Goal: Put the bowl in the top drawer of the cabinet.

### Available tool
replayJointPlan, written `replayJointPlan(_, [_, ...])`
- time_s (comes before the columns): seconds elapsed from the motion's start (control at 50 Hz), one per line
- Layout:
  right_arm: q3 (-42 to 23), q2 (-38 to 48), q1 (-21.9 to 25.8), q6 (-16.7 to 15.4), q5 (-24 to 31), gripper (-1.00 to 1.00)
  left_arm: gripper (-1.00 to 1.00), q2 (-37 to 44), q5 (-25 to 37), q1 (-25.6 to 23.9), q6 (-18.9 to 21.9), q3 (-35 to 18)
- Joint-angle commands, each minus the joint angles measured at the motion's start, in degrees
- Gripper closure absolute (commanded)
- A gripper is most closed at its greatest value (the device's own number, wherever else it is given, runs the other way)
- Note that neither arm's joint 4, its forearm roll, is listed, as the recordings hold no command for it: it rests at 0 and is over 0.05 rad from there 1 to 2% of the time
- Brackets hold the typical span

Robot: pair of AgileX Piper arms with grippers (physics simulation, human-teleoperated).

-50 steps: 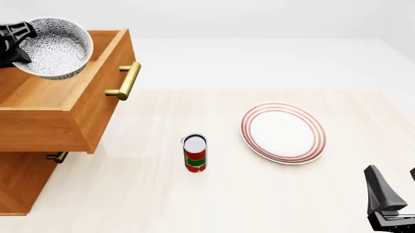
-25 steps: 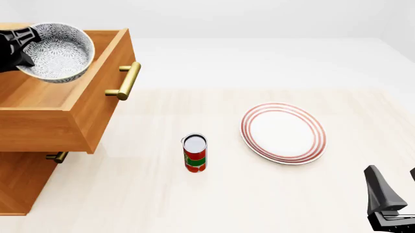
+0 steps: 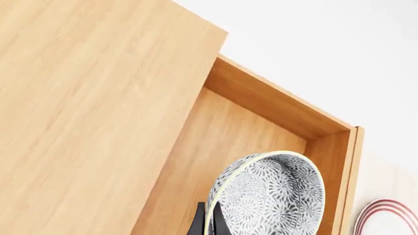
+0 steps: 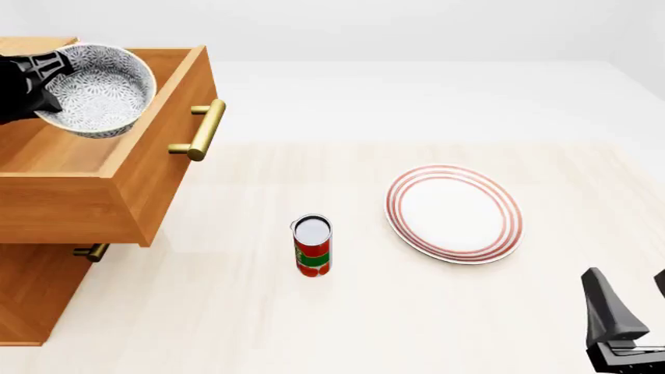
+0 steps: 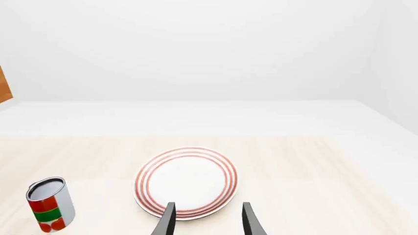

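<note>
The left gripper is clamped on the rim of the bowl, holding it tilted above the open top drawer of the cabinet, near the drawer's front wall. The right gripper hangs with jaws parted and empty over the table's near right corner. The plate lies right of centre, the can beside it, apart.

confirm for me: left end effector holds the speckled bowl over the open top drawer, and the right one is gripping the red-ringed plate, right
Not quite. The right end effector is open and grips nothing; in the right wrist view its fingers sit apart, short of the plate. The left end effector does hold the bowl over the open top drawer.
</note>
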Motion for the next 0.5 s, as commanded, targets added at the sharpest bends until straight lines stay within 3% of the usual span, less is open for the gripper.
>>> replayJointPlan(0.02, [0.1,0.1,0.0,0.0,-0.2,-1.0,1.0,0.4,-0.8,0.1,0.3,0.4])
replayJointPlan(0.5, [0.0,-0.2,0.0,0.0,0.3,-1.0,1.0,0.5,-1.7,0.5,0.4,1.6])
